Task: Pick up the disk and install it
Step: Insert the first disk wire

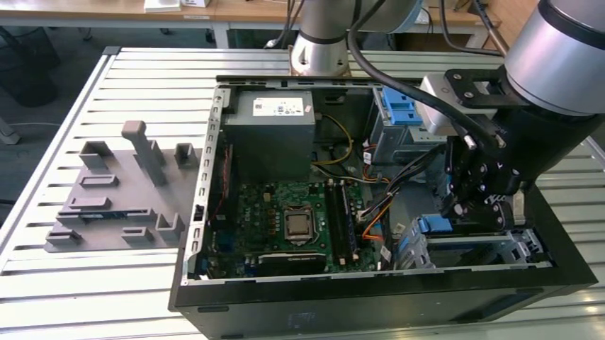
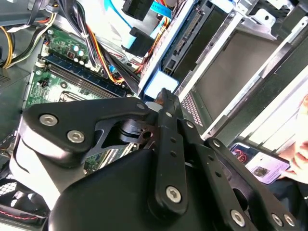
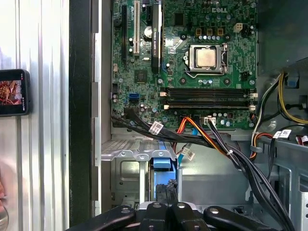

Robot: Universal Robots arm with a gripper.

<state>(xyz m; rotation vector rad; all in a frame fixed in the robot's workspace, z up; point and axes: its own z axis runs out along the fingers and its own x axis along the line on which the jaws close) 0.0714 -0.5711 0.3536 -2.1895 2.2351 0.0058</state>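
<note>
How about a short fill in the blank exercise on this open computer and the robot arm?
1. The gripper reaches into the open computer case at the drive cage, on the exterior view's ____ side.
2. The motherboard is ____ in colour.
3. The grey power supply carries a ____ sticker on top.

Missing words: right; green; white.

The arm point(image 1: 567, 49) had a silver-grey cylindrical shell above a black wrist block, with a thick black cable looping beside it. The gripper point(image 1: 477, 205) was matte black, built of flat linkage bars point(image 2: 166, 144) pinned with round silver screws point(image 2: 173, 194).
</note>
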